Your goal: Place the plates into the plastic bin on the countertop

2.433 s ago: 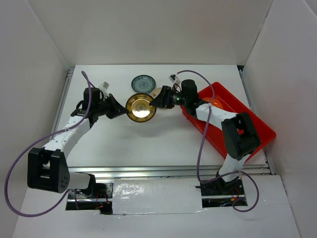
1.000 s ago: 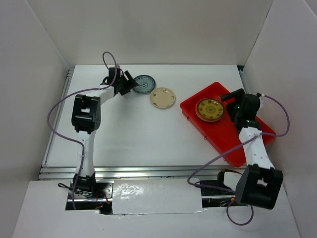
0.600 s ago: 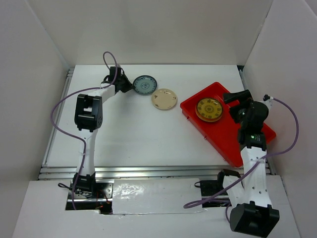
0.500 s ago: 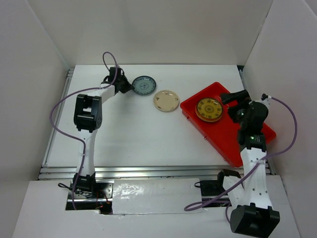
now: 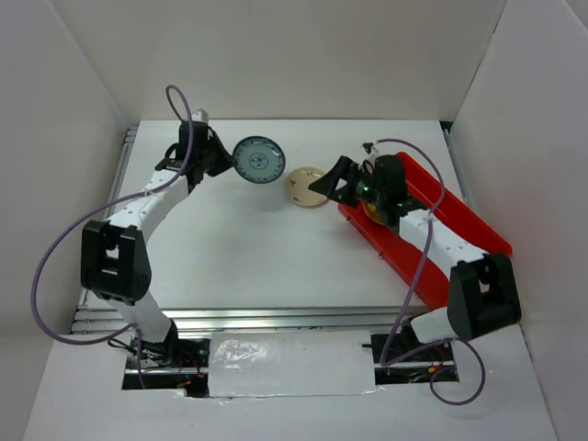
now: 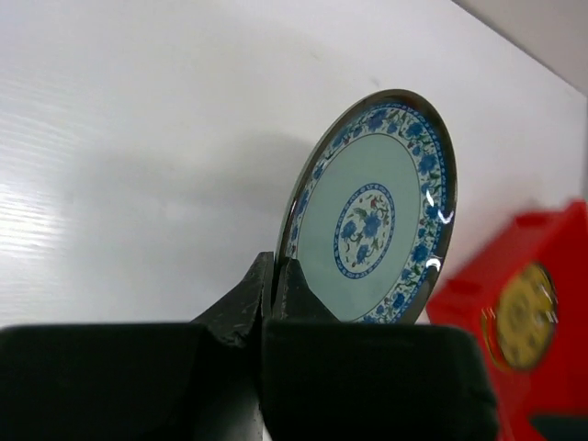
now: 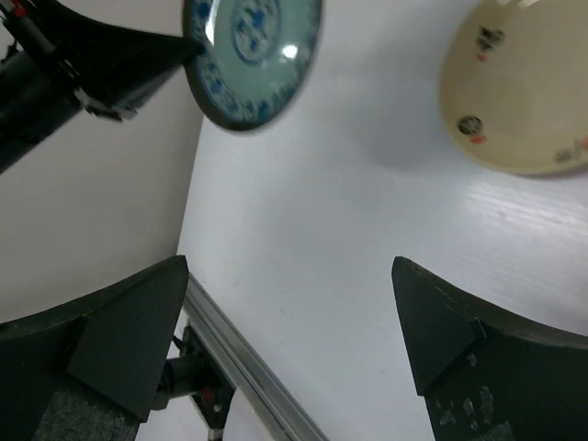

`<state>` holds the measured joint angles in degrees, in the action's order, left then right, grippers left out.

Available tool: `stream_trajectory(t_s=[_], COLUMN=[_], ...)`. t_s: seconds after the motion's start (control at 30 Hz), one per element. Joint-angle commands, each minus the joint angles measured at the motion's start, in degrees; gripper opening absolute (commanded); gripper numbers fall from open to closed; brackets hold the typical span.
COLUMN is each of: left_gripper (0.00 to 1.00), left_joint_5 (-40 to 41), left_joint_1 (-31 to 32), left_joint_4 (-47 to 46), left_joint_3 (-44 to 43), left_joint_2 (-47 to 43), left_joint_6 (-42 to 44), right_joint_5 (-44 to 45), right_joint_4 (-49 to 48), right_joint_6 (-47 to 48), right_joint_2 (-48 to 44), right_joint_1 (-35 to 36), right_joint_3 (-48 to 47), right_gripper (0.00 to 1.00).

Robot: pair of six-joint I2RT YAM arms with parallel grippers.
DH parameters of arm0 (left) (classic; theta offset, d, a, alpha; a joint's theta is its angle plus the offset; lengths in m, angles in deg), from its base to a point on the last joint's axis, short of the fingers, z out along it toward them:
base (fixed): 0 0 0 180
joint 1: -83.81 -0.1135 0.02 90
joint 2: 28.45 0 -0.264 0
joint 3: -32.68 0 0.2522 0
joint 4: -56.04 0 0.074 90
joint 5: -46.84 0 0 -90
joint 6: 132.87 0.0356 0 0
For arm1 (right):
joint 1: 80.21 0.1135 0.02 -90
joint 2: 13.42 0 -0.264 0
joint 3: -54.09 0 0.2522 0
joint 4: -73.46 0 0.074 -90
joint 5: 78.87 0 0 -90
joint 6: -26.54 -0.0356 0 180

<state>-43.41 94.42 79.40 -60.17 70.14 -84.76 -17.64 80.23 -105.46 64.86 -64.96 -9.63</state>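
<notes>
Left wrist: blue-grey plate (image 6: 372,216) within left pincer (image 6: 277,266)

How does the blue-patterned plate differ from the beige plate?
The blue-patterned plate is lifted on edge, clamped at its rim by the left gripper; the beige plate lies on the countertop, ungripped. The blue-patterned plate has a floral band; the beige plate only small dark marks. Both are round, outside the red bin.

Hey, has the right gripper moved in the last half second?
Yes. The right gripper has swung left, off the red bin, toward the beige plate.
</notes>
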Motion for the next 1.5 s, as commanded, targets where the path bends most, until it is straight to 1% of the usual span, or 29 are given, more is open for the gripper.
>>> stream_trajectory(t_s=[0.0, 0.07, 0.1, 0.17, 0.2, 0.3, 0.43, 0.47, 0.57, 0.63, 0.7, 0.73, 0.8, 0.83, 0.87, 0.93, 1.03, 1.1, 1.13, 1.17, 1.2, 1.23, 1.27, 1.3, 1.33, 1.37, 1.4, 1.43, 1.47], left_gripper=[0.00, 0.00, 0.00, 0.00, 0.00, 0.00, 0.00, 0.00, 0.00, 0.00, 0.00, 0.00, 0.00, 0.00, 0.00, 0.00, 0.00, 0.00, 0.07, 0.79, 0.99, 0.99, 0.99, 0.99, 0.99, 0.99, 0.99, 0.99, 0.99], left_joint_5=[-10.54, -14.14, -14.16, -17.66, -20.98, -25.92, -25.50, -25.24, -25.32, -25.59, -25.94, -25.85, -25.68, -25.50, -25.33, -24.72, -23.84, -23.74, -23.57, -20.78, -19.36, -17.61, -13.07, -10.93, -9.34, -7.07, -6.70, -6.34, -6.17], left_joint_1=[1.78, 2.13, 2.31, 2.48, 2.48, 2.92, 3.62, 3.71, 3.80, 3.89, 3.89, 3.89, 3.80, 3.80, 3.89, 3.89, 3.80, 3.80, 3.72, 3.89, 4.15, 4.24, 4.68, 4.86, 4.94, 5.03, 5.03, 5.21, 5.21], left_joint_4=[-1.08, -1.61, -1.52, -2.74, -3.62, -6.96, -7.06, -6.54, -6.35, -6.53, -7.14, -7.23, -8.02, -8.29, -8.64, -11.17, -14.87, -15.84, -15.15, -13.84, -13.22, -11.38, -9.88, -7.78, -6.89, -6.19, -6.44, -6.62, -7.05], left_joint_3=[3.85, 6.05, 6.49, 8.51, 9.21, 11.93, 11.94, 11.85, 11.77, 11.85, 12.11, 12.20, 12.38, 12.38, 12.47, 12.82, 12.82, 11.86, 11.24, 10.11, 9.92, 9.66, 9.13, 9.04, 9.04, 9.91, 10.27, 10.62, 10.62], left_joint_2=[-3.57, -4.97, -5.33, -6.29, -6.56, -7.70, -8.93, -9.02, -8.85, -8.67, -8.67, -8.67, -8.85, -9.02, -8.94, -9.11, -9.11, -8.77, -8.67, -8.59, -8.67, -8.85, -9.02, -9.29, -9.29, -9.20, -8.59, -7.98, -7.27], left_joint_6=[3.83, 4.44, 4.45, 4.63, 4.36, 2.96, 2.78, 2.95, 2.95, 2.95, 2.78, 2.95, 2.78, 2.78, 2.69, 1.99, 0.15, -0.99, -1.26, -1.79, -2.14, -2.23, -2.32, -2.41, -2.50, -2.58, -2.58, -2.50, -2.41], right_joint_5=[-4.09, -4.27, -4.27, -4.01, -3.75, -1.20, 7.31, 8.46, 8.65, 8.04, 5.06, 1.82, -1.09, -2.67, -3.82, -5.50, -5.15, -4.28, -1.49, 0.98, 4.05, 12.00, 16.25, 20.38, 27.82, 31.29, 33.85, 36.40, 36.86], right_joint_4=[-9.19, -9.54, -9.54, -9.19, -9.19, -5.87, -0.51, -1.27, -3.56, -3.21, -4.61, -5.40, -9.18, -10.41, -12.94, -13.67, -13.94, -11.66, -10.52, -7.64, -6.48, -4.98, -1.84, 0.11, 1.69, 4.93, 6.53, 9.42, 10.05], right_joint_6=[2.71, 2.71, 2.36, 2.27, 2.36, 2.71, 2.19, 1.40, 0.34, 0.51, 0.25, -0.18, -1.59, -2.90, -3.61, -5.28, -5.20, -5.03, -4.59, -4.67, -5.28, -7.90, -9.32, -10.64, -12.48, -12.93, -13.46, -13.72, -14.16], right_joint_2=[3.53, 6.43, 7.40, 9.94, 10.83, 14.08, 16.11, 15.94, 15.85, 16.73, 17.69, 17.87, 18.13, 17.96, 17.79, 17.08, 15.68, 14.54, 13.84, 12.96, 10.34, 8.75, 5.16, 3.39, 1.72, -0.74, -1.63, -3.03, -3.74], right_joint_1=[2.85, 3.73, 4.35, 4.97, 5.32, 6.46, 7.08, 6.99, 6.47, 6.64, 6.55, 6.46, 5.94, 5.59, 5.41, 5.06, 4.36, 3.74, 3.48, 3.04, 1.56, 0.58, -0.73, -2.05, -4.93, -6.35, -7.93, -11.43, -13.55], right_joint_3=[-7.59, -9.80, -10.33, -11.74, -12.18, -13.85, -14.91, -13.34, -11.40, -11.74, -11.57, -11.05, -10.08, -8.94, -8.32, -7.09, -6.30, -6.47, -6.47, -6.12, -4.29, -3.23, -1.83, -0.60, 1.68, 2.57, 3.10, 3.98, 4.51], right_gripper=[1.00, 1.00, 1.00, 1.00, 1.00, 0.99, 0.98, 0.98, 0.98, 0.95, 0.86, 0.69, 0.52, 0.32, 0.20, 0.00, 0.00, 0.00, 0.00, 0.00, 0.00, 0.00, 0.00, 0.00, 0.00, 0.00, 0.00, 0.00, 0.00])
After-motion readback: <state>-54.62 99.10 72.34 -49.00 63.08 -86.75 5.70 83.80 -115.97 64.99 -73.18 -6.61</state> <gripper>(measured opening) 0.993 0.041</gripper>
